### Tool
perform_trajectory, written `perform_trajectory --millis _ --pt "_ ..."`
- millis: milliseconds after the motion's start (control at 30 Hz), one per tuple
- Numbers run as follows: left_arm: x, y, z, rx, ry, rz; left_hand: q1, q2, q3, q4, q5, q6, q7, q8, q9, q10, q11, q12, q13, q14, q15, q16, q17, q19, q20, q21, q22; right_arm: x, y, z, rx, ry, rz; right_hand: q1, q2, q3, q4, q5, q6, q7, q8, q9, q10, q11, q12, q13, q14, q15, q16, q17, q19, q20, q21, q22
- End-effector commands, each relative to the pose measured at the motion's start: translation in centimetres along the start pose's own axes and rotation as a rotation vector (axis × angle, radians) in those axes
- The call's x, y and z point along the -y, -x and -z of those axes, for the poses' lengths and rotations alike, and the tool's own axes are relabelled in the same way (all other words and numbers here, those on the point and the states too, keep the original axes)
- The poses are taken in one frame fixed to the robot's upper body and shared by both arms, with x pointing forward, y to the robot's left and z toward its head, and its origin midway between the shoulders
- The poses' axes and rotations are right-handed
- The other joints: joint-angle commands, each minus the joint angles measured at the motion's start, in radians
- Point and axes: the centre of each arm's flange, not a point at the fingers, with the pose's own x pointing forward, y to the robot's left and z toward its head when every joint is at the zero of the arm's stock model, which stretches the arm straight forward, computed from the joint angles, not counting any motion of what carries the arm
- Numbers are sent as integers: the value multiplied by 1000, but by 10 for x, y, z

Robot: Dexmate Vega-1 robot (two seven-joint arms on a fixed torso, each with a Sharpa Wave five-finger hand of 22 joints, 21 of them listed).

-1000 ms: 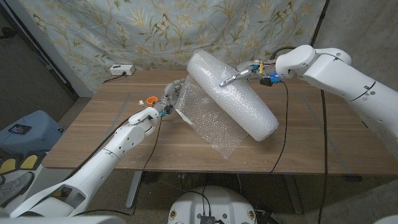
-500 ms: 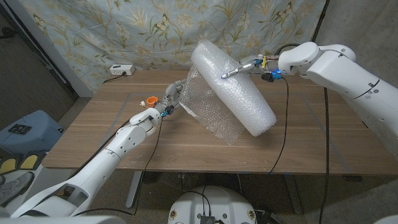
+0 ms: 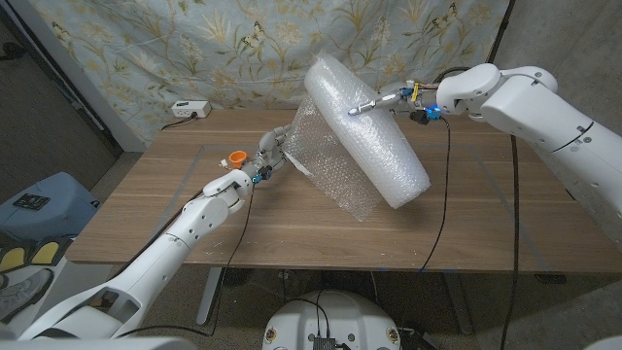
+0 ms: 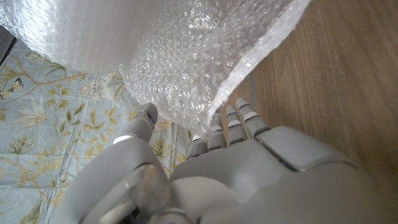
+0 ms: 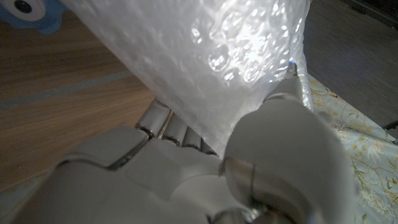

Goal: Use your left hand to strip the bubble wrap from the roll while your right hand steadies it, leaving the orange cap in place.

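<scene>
The desk (image 3: 505,204) carries the roll (image 3: 367,131), which stands tilted across its middle, the lower end down near the front and the upper end raised toward the patterned curtain (image 3: 194,49) behind. A loose sheet (image 3: 330,170) of wrap hangs from the roll's left side down toward the wood. It looks bulky but light, soft and springy under pressure, and slick enough to slide in a loose grip; the bubbles would likely pop if squeezed hard.

The right hand (image 3: 389,100) grips the roll near its upper end, fingers (image 5: 163,121) and thumb clamped on either side of the wrap — a fair steadying hold, I judge, since that raised end is what would swing.

The left hand (image 3: 267,156) is open beside the sheet's free edge, the film not pinched between thumb and fingers (image 4: 239,121). That loose edge seems the right place to pull from, gathering several layers so the film does not tear.

The orange cap (image 3: 234,157) sits on the desk just beside the left wrist — well apart from the roll.
</scene>
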Motion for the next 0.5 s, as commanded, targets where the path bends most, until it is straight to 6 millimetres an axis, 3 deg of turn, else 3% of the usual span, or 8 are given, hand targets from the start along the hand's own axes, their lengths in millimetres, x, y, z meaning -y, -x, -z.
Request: perform_trajectory --millis 33,500 --pt "0 -1 5 0 22 4 10 0 -5 -2 7 2 -2 1 4 8 -2 1 2 14 -2 1 2 10 4 -2 4 -2 -3 6 14 -91 -22 35 36 2 -5 -2 10 3 5 3 10 2 7 3 26 -83 8 3 9 2 9 1" --pt "5 -1 17 2 70 9 14 4 -10 -1 8 3 -2 2 5 11 -2 1 3 17 -3 2 3 13 1 -5 4 -10 3 19 40 -258 -9 43 42 4 -8 -11 22 17 3 6 26 13 16 6 44 -75 8 12 29 -6 18 2"
